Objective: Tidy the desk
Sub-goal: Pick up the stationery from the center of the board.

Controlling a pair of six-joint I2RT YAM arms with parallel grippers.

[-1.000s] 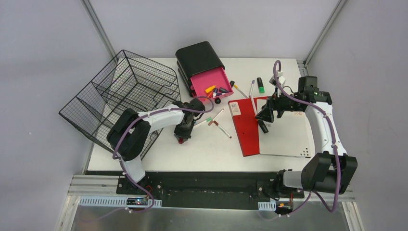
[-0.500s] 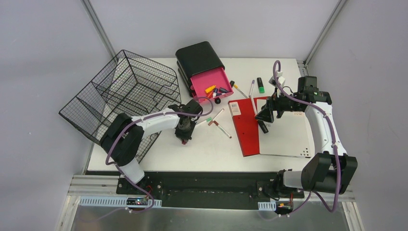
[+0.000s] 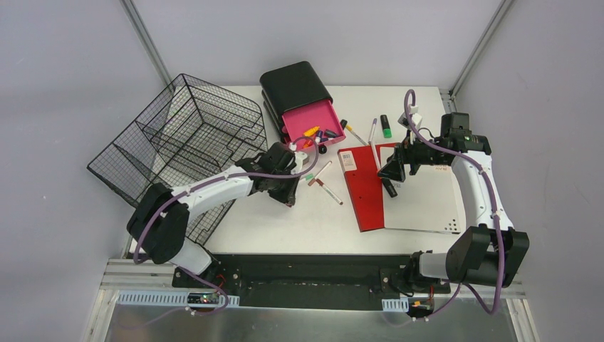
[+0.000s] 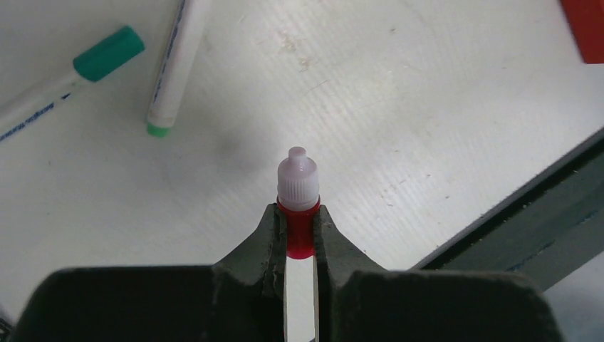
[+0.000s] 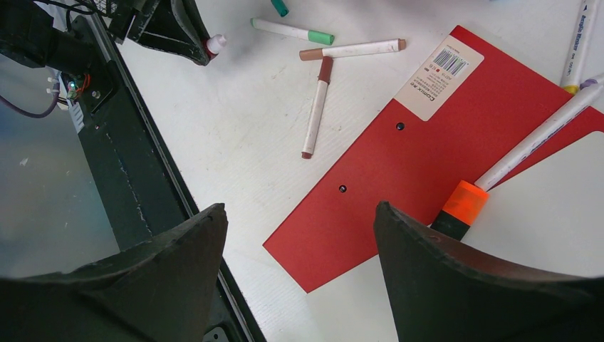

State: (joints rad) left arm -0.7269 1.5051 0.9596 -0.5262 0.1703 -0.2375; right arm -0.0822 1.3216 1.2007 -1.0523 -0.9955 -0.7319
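Wire basket [image 3: 186, 135] sits at the left end of the bench [image 3: 306, 228]; my left end effector [image 4: 299, 217] is closed on a red-banded dropper bottle, white cap pointing forward, over bare bench surface near a green-capped pen [image 4: 85, 68]; my right end effector [image 5: 300, 210] hangs open above the red cover [image 5: 427, 142], an orange-capped highlighter [image 5: 464, 201] lying on that cover's edge.

Left hand [image 3: 288, 194] low over desk [image 3: 306, 224]; right hand [image 3: 390, 171] above red folder [image 3: 365, 199].
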